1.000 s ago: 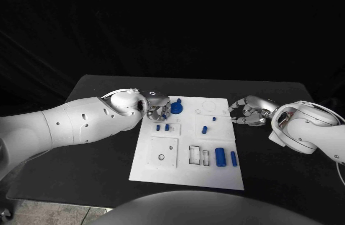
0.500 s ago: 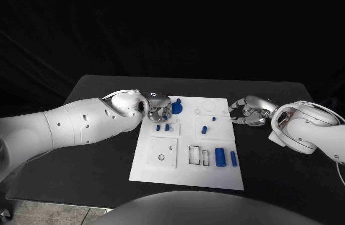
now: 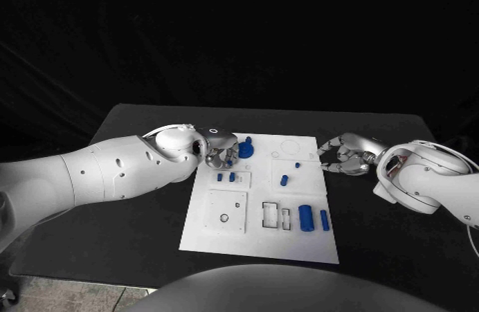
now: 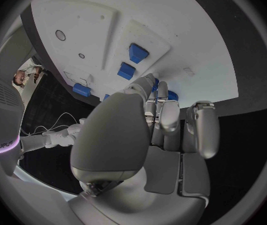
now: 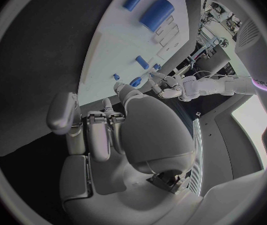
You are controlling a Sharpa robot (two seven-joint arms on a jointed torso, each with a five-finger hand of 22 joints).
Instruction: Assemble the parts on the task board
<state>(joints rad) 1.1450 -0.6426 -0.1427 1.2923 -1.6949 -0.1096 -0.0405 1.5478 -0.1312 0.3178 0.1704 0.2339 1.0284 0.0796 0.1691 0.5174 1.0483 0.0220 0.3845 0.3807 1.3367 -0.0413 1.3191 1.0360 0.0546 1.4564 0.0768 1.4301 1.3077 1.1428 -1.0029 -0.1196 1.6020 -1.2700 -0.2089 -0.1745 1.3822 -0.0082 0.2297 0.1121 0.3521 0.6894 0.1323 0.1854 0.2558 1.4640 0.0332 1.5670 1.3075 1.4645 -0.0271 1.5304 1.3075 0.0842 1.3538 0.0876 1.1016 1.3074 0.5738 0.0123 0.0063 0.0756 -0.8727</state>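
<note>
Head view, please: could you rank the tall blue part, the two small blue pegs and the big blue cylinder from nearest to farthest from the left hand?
1. Tall blue part, right beside the left hand, far end of board.
2. Two small blue pegs, just below the hand.
3. Big blue cylinder, near right part of board.

A black table (image 3: 130, 208) with a matte top carries a white rectangular task board (image 3: 261, 239), lying flat near the table's middle with its long sides running away from the robot. The board rests directly on the tabletop, with dark table surface showing on all sides of it. Nothing else can be made out lying on the table itself, though its far edge fades into the dark background and is hard to see.
</note>
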